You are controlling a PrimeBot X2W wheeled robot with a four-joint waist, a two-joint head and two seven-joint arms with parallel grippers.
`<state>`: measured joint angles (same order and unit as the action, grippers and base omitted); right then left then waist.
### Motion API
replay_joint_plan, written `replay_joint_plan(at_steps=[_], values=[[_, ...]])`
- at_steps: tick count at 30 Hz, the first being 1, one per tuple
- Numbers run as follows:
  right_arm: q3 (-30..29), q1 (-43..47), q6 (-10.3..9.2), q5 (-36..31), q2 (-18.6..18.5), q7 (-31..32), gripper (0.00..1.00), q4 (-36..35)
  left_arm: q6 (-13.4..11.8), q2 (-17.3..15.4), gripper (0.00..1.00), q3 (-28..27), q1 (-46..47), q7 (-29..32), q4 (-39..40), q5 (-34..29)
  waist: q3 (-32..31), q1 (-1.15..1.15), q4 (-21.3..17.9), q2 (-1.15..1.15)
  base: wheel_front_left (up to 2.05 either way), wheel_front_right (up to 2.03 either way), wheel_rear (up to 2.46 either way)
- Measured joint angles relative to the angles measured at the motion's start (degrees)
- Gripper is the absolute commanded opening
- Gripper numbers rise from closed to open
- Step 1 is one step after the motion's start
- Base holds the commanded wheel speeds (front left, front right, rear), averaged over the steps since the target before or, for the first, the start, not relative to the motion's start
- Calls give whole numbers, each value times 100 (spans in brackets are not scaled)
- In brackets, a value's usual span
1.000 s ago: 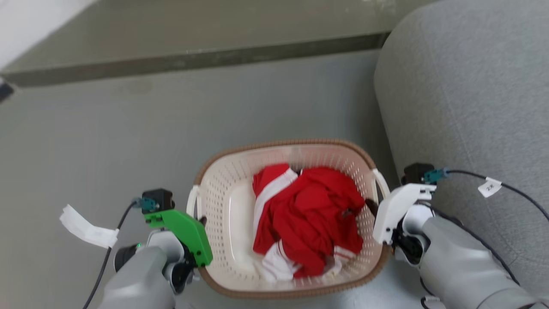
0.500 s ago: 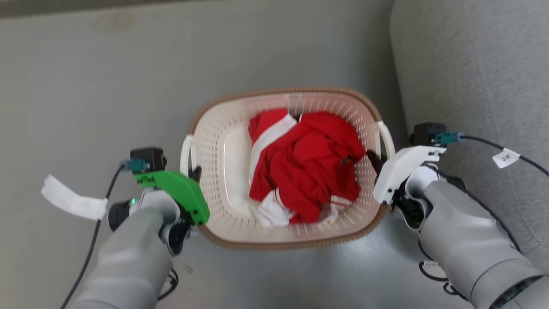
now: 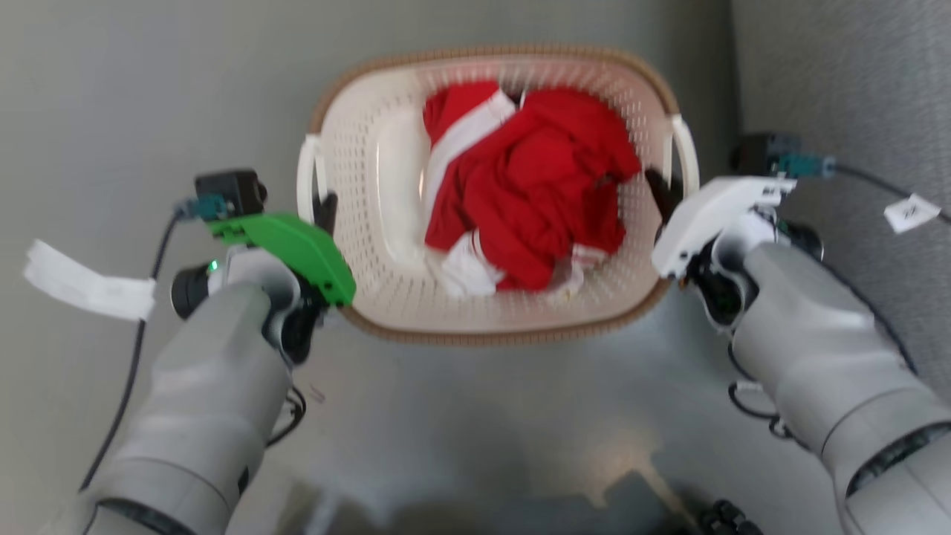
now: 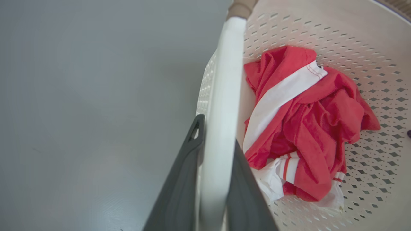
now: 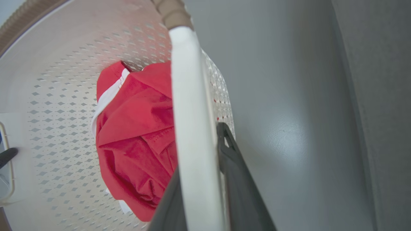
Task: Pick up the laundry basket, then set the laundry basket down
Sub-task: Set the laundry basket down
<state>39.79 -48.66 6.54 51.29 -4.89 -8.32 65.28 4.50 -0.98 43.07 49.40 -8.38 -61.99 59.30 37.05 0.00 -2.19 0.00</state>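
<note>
I'm holding the laundry basket [image 3: 483, 338] crosswise (long axis arm to arm), left gripper [image 3: 325, 212] and right gripper [image 3: 661, 195] each clamping a handle [image 3: 304, 167].

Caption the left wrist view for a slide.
Left pincer clamping the laundry basket by its white side handle; red-and-white garment bunched inside, grey floor beyond.
</note>
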Motion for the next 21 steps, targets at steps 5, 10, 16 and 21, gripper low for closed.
replay_joint_plan(at_steps=[5,10,16,21], values=[[23,-422,1,-118,-70,-75,0,-2,0,3,0,-81,379,-8,27,104,496,0,29,0,0,0,0],[69,-645,18,-178,-115,-125,0,9,7,2,0,-68,575,-8,31,112,889,1,55,0,0,0,0],[107,-658,43,-192,-98,-185,0,70,53,3,0,-18,591,-68,-40,112,1218,1,86,0,0,0,0],[115,-751,44,-192,-58,-252,0,86,58,4,0,-24,710,-133,-135,112,1372,1,87,0,0,0,0]])
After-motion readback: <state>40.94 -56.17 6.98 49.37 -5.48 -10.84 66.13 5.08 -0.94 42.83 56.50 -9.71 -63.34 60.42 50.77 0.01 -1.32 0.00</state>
